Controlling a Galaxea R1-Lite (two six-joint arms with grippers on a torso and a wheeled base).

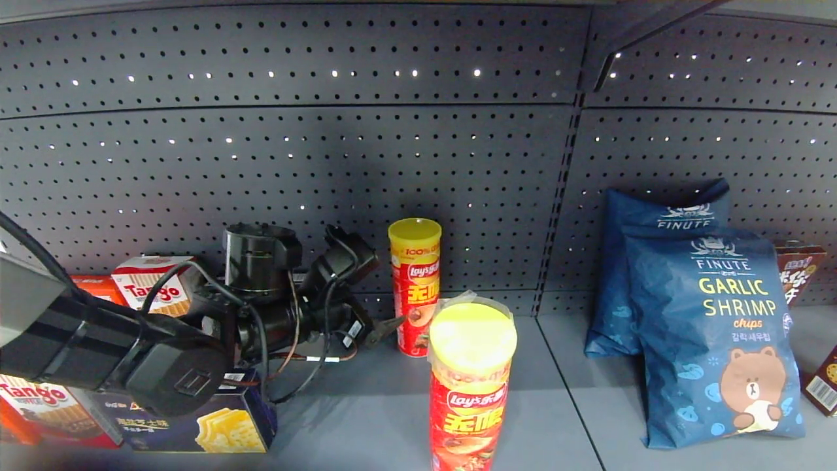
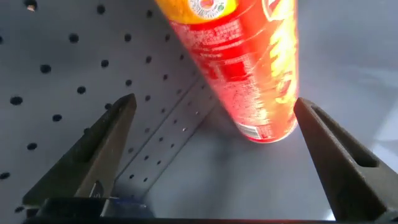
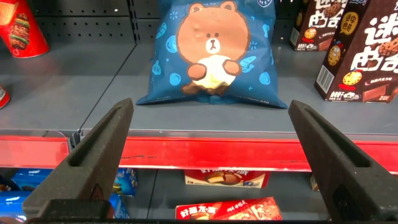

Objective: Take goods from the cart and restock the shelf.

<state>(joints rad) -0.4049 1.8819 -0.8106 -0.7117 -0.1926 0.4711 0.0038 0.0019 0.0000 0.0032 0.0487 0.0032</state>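
Front chip can [image 1: 472,386]: red, yellow lid.

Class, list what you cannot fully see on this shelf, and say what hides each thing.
- Head view: the dark blue box is partly covered by the left arm.
- Head view: the rear blue bag is mostly behind the front bag.
- Head view: the near can has its base cut off by the lower edge.

Before you, a dark perforated back panel [image 1: 327,150] rises behind two blue garlic shrimp chip bags [image 1: 713,327], one leaning against the other. Brown chocolate-snack boxes [image 3: 367,50] stand just beside them. On your left sit red-and-white wafer boxes [image 1: 140,278] and a navy cracker box [image 1: 216,425]. A red price rail [image 3: 211,152] runs along the front edge.
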